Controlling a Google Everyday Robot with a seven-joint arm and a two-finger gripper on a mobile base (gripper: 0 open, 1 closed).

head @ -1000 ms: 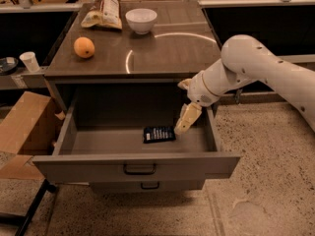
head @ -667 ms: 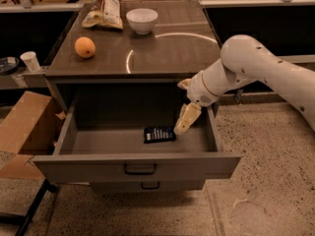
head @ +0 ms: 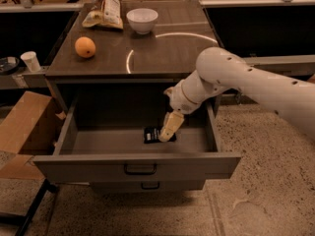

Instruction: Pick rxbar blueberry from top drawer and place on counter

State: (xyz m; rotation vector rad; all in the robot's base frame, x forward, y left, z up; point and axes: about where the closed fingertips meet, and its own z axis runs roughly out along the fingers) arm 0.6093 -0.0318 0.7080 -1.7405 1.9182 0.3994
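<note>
Camera view looks down from the front at a grey cabinet in a dim, warm-lit room. Its counter [head: 167, 58] is a glossy grey-brown top with a curved streak of reflected light. On it sit an orange [head: 85, 47] near the left edge, a white bowl [head: 142, 20] toward the back, and a tan snack bag [head: 106, 9] just left of the bowl.

Below, the top drawer [head: 98, 166] stands pulled wide open, with a dark bar handle on its front panel. The rxbar blueberry [head: 150, 134], a small dark wrapper with white lettering, lies flat on the drawer floor, right of centre.

A white robot arm [head: 246, 77] reaches in from the right. Its tan gripper [head: 166, 134] points down inside the drawer, its tip over the right end of the bar. The claw is open.

A narrower lower drawer [head: 147, 185] shows beneath. A cardboard box [head: 27, 124] sits at the left, a paper cup [head: 31, 61] stands on a side ledge, and the floor [head: 266, 181] is speckled.
</note>
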